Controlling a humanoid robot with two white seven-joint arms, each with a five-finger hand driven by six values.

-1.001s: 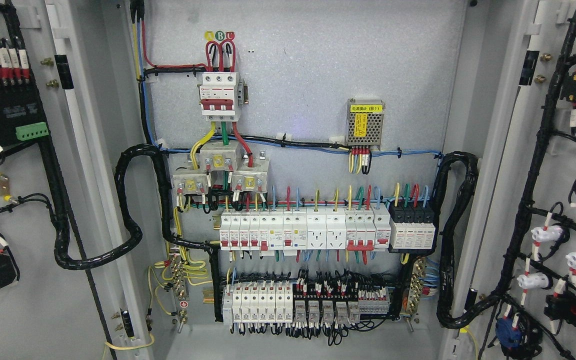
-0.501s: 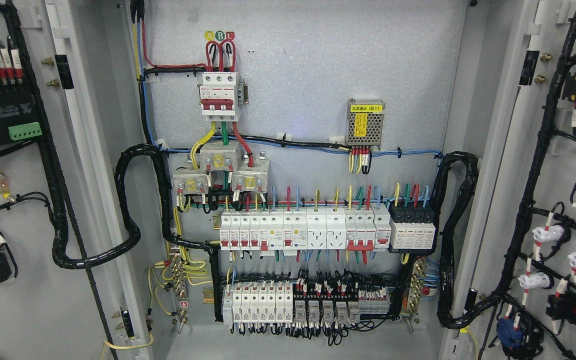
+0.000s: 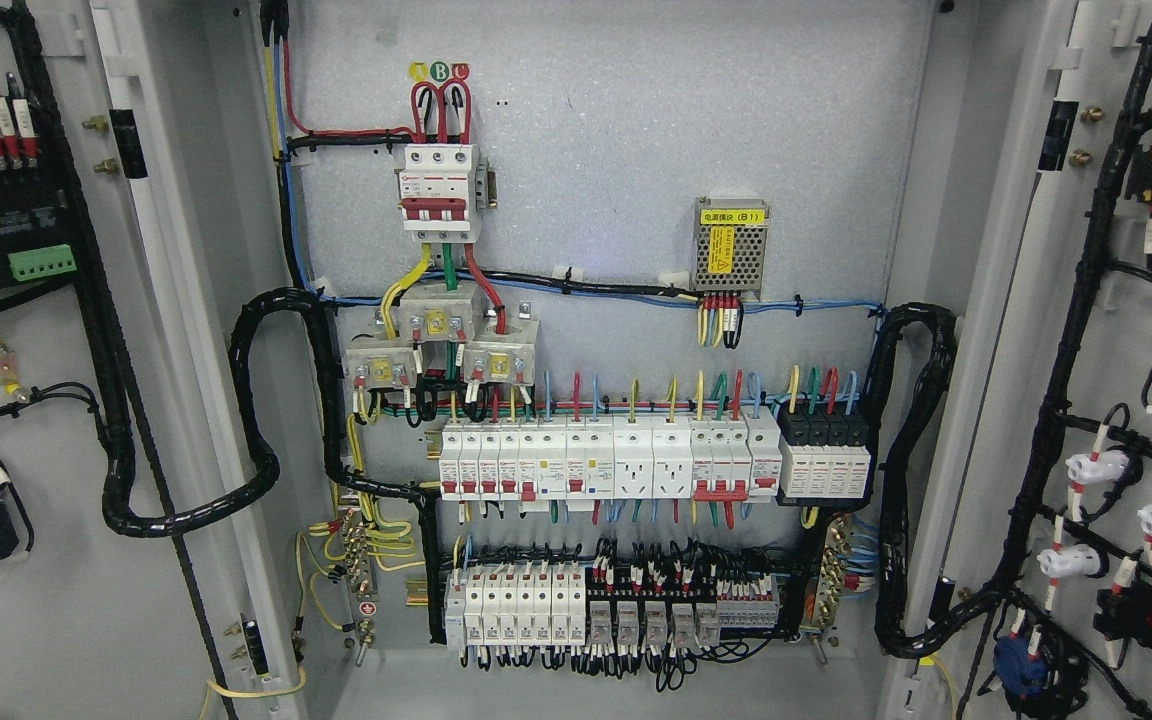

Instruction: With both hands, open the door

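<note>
Both grey cabinet doors stand swung wide. The left door (image 3: 56, 600) fills the left edge, its inner face carrying black components and a wire loom. At the right edge the right door (image 3: 1066, 620) shows its inner face with indicator backs and black cabling. Between them the cabinet interior lies exposed, with a three-pole main breaker (image 3: 439, 192) at the top. No robot hand or arm shows anywhere in the head view.
Rows of white breakers (image 3: 606, 458) and relays (image 3: 576, 605) cross the lower back panel. A small power supply (image 3: 731, 250) sits at upper right. Thick black corrugated cable loops (image 3: 256, 400) hang from each door hinge side into the cabinet.
The left door's components have shifted further left and slightly up in the frame, so that door has swung a little wider. The right door has barely moved.
</note>
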